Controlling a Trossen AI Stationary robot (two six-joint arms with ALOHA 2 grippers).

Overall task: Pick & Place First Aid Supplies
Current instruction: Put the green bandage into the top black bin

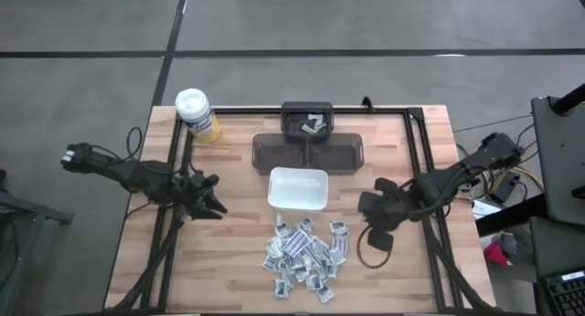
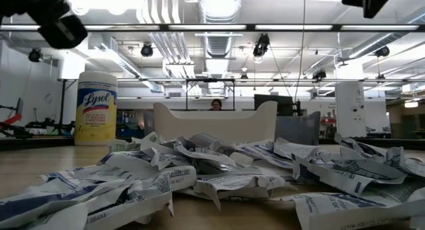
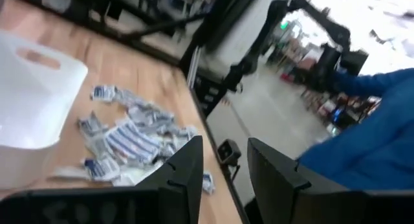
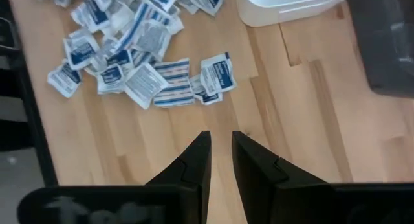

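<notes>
The right end effector [image 4: 220, 153] hangs above bare wood with its fingers apart by a narrow gap and nothing between them; on the high view it sits at about 3 o'clock from the packet pile, near but not touching. The left end effector [image 3: 223, 162] hovers at roughly 9 o'clock of the white dish [image 1: 298, 189], fingers likewise parted and empty.

The first aid supplies [image 1: 307, 254] lie in a loose heap on the worktop [image 1: 228, 252], at 6 o'clock from the dish and just beside it. They look thin, light and crinkly — flat sachets that overlap and tilt on one another (some edges lift clear of the wood). I judge them easy to nudge and likely to slide or fold under pressure, so a raised edge of an outlying packet — those nearest the right arm — seems the best place to pinch.
</notes>
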